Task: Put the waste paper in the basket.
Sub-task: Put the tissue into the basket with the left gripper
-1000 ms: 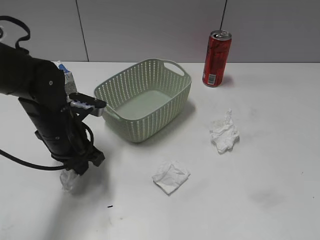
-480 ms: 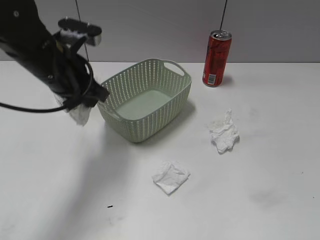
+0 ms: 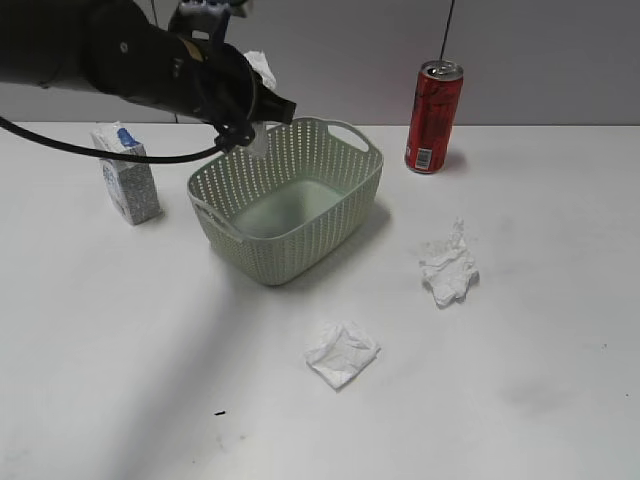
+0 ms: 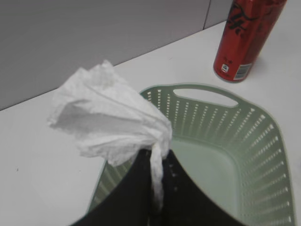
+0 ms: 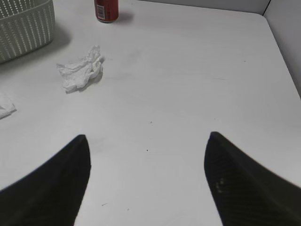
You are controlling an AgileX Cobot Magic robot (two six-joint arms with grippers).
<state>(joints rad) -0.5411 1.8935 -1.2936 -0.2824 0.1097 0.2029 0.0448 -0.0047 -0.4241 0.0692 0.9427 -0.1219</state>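
Left jaws [image 4: 153,188] pinched on a paper wad [image 4: 110,120], held above the far-left rim of the basket [image 3: 290,200] | right jaws [image 5: 146,179] spread wide, empty, over bare bench [image 5: 188,84] | two more wads [image 3: 342,352] [image 3: 448,266] lie on bench right of basket | can [image 3: 433,116] behind.

Lab-like test bench: bare white table [image 3: 560,300], plain grey panelled wall [image 3: 330,50].

The left arm reaches in from the left, its left gripper [image 3: 255,125] raised over the far-left rim of the basket [image 3: 345,205] with fingers pinched on a wad of waste paper [image 4: 108,120], while the right gripper [image 5: 146,155] hangs spread wide well right of it.
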